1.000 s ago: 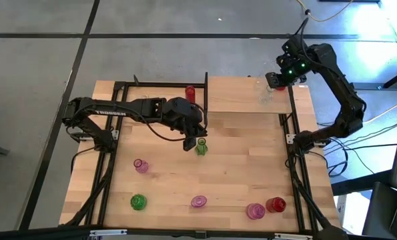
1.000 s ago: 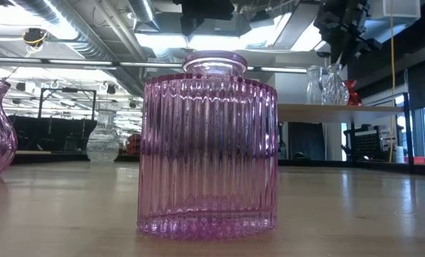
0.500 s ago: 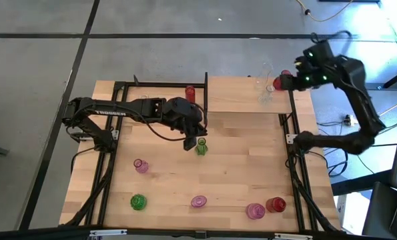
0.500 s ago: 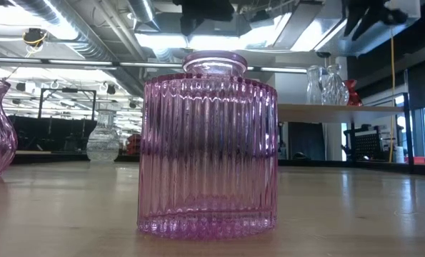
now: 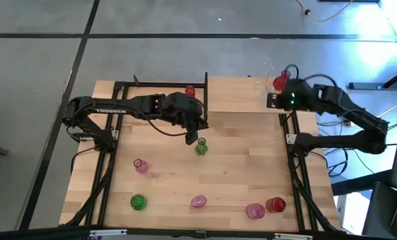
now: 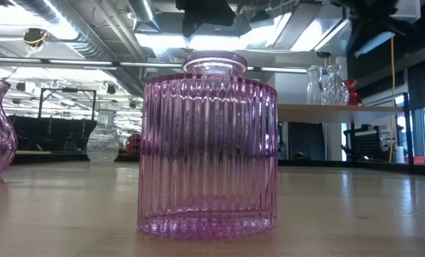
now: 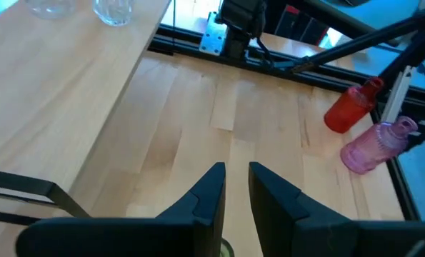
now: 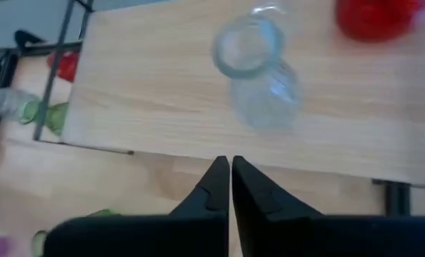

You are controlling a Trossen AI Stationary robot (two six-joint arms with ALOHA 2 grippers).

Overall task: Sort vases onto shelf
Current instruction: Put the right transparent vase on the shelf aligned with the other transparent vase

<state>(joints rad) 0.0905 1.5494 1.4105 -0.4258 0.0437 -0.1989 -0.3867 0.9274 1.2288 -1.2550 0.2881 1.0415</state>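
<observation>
Right tool (image 8: 230, 168) (empty, closed) faces clear vase (image 8: 258, 68) beside red vase (image 8: 373, 18).

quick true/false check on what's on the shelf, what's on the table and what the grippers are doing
1. Two clear glass vases stand on the light-wood shelf board. True.
2. The right gripper holds a red vase. False: it is shut on nothing.
3. The left gripper is beside the small green glass vase. True.
4. The ribbed pink glass vase lies on its side. False: it stands upright.
</observation>
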